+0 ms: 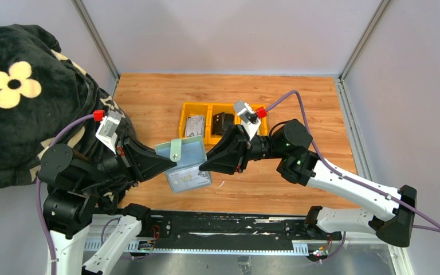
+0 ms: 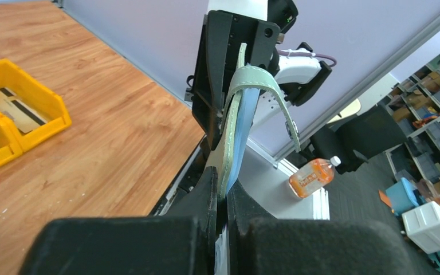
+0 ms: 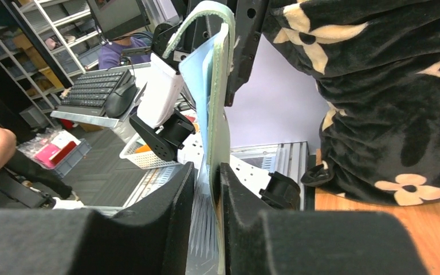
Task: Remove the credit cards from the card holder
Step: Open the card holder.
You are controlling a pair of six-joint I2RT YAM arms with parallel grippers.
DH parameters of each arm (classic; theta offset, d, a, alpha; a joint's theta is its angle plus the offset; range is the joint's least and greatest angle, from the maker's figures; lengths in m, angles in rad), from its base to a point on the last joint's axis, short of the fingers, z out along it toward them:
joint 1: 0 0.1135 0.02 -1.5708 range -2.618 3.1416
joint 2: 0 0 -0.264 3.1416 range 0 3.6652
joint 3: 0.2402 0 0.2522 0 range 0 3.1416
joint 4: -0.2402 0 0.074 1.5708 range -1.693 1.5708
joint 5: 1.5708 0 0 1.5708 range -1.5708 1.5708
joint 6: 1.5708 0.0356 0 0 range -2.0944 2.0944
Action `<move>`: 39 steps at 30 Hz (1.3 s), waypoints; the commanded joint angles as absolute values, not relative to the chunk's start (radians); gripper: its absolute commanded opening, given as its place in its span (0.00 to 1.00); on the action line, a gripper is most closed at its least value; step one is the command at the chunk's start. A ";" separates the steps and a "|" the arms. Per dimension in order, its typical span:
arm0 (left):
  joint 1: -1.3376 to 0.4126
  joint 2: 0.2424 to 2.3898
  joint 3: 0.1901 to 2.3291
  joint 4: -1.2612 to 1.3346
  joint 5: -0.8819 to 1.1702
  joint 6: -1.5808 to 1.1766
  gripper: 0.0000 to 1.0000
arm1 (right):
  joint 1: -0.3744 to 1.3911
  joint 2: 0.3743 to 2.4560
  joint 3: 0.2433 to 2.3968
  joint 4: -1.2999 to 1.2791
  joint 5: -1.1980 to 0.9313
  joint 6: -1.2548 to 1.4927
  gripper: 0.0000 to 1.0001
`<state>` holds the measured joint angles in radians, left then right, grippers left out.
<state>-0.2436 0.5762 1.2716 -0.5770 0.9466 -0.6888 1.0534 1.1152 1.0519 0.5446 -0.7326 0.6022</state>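
Note:
The sage-green card holder (image 1: 188, 150) hangs above the table between both arms, its snap tab (image 1: 176, 150) folded over the top. A silver-grey credit card (image 1: 188, 179) sits in a clear sleeve at its lower side. My left gripper (image 1: 169, 165) is shut on the holder's left edge; in the left wrist view the holder (image 2: 236, 114) rises edge-on from the closed left gripper (image 2: 222, 183). My right gripper (image 1: 204, 166) straddles the right edge. In the right wrist view, the right gripper (image 3: 207, 169) has its jaws slightly apart, the holder (image 3: 217, 86) lying against one finger.
A yellow three-part tray (image 1: 182, 113) sits behind the holder, with a silver card (image 1: 193, 125) and a black card (image 1: 222, 123) in it. A beige card (image 2: 11, 106) lies in its end compartment (image 2: 46, 109). A black flowered blanket (image 1: 17, 103) covers the left side.

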 commanded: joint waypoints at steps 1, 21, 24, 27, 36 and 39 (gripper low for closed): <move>-0.244 0.583 1.275 -0.499 1.002 -0.752 0.00 | 1.066 1.090 1.063 0.523 -0.703 0.547 0.24; -0.244 0.587 1.255 -0.447 1.108 -0.805 0.00 | 1.065 1.186 1.224 0.555 -0.627 0.585 0.24; -0.244 0.589 1.259 -0.485 1.097 -0.767 0.00 | 1.065 1.211 1.257 0.558 -0.660 0.607 0.29; -0.244 0.593 1.259 -0.511 1.099 -0.742 0.00 | 1.065 1.219 1.266 0.553 -0.654 0.609 0.29; -0.244 0.629 1.315 -0.702 1.083 -0.545 0.00 | 1.066 1.268 1.351 0.468 -0.893 0.574 0.39; -0.244 0.639 1.336 -0.772 1.050 -0.466 0.00 | 1.067 1.267 1.382 0.333 -0.919 0.500 0.46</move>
<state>-0.2436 0.6056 1.3090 -0.6212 1.0565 -0.5858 1.0557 1.2751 1.3064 0.4229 -0.8158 0.5770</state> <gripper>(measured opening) 0.036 0.425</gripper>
